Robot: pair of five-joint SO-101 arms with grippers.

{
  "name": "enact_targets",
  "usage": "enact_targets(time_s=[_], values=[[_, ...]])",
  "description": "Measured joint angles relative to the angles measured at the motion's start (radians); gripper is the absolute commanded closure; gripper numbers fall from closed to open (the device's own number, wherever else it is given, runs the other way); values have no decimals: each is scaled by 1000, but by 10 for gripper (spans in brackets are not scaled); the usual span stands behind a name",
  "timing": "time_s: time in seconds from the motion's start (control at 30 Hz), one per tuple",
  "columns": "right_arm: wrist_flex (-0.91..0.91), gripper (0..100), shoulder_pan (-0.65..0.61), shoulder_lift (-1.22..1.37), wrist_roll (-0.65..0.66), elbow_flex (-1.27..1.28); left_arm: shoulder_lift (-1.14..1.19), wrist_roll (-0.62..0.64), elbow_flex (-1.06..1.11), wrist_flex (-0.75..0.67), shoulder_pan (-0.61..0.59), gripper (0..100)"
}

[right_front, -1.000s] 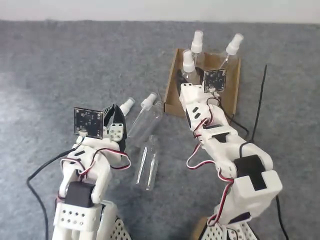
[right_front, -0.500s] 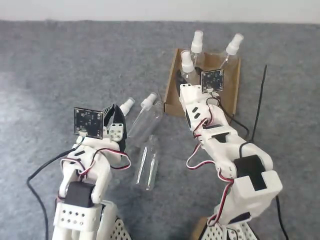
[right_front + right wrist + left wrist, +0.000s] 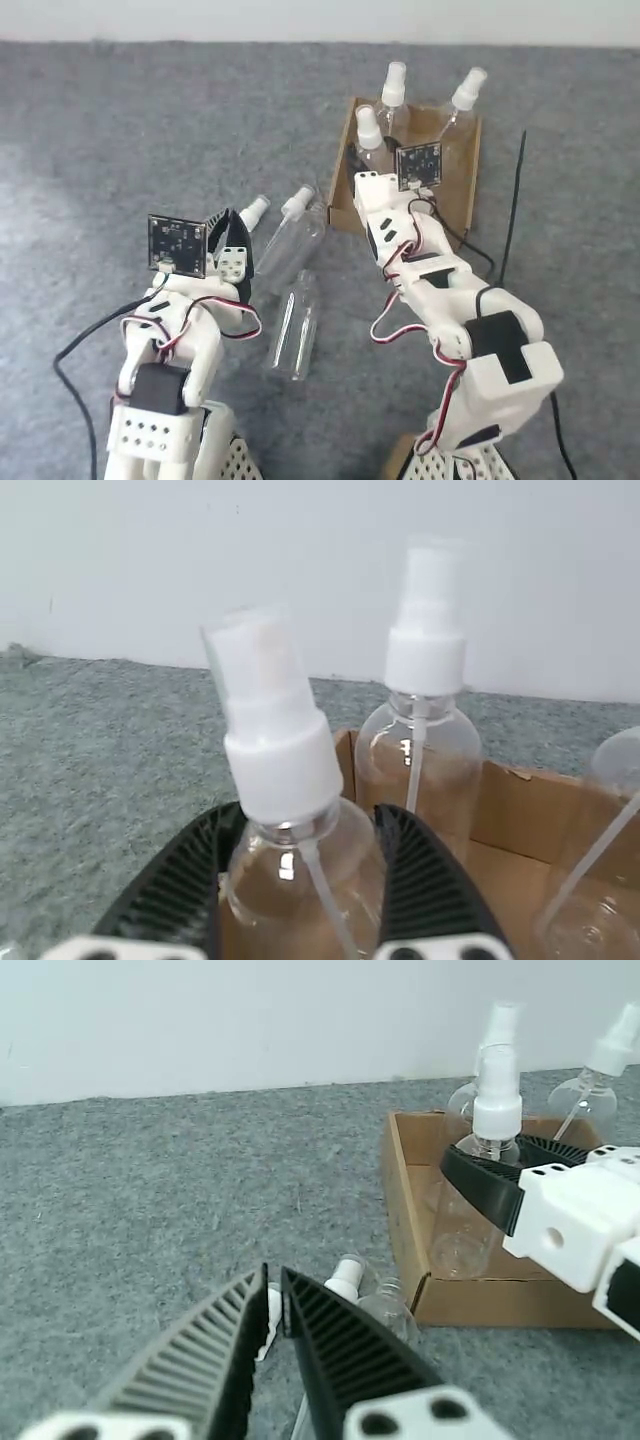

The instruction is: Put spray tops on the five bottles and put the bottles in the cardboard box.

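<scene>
My right gripper [image 3: 367, 162] is shut on a clear bottle with a white spray top [image 3: 369, 128], holding it tilted over the near left corner of the cardboard box [image 3: 342, 195]. The right wrist view has its fingers on either side of that bottle [image 3: 292, 875]. Two more topped bottles [image 3: 393, 88] [image 3: 465, 95] stand in the box. On the carpet lie two bottles without tops and two loose spray tops [image 3: 255, 210]. My left gripper [image 3: 232, 232] is shut near the loose tops, well above the carpet.
Grey carpet stretches to a white wall at the back. Black cables [image 3: 512, 220] trail on the right of the box and beside the left arm's base [image 3: 75, 350]. From the left wrist, the box wall [image 3: 500, 1300] appears with the right gripper [image 3: 500, 1185] above it.
My right gripper has shifted slightly left with the bottle over the box. The left arm and the bottles on the carpet have not moved.
</scene>
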Motion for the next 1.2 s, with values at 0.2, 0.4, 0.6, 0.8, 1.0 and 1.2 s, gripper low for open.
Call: enact_targets(time_s=[0.2,0.4,0.6,0.8,1.0,1.2], values=[[0,991,0,0,0,3,0,0,0,0,0,985],[-6,988,2,-3,0,18,0,0,0,0,0,985],[-6,987,2,-3,0,20,0,0,0,0,0,985],[-6,983,2,-3,0,20,0,0,0,0,0,985],[-6,898,5,-5,44,23,0,0,0,0,0,985],[-6,892,3,-72,54,91,0,0,0,0,0,985]])
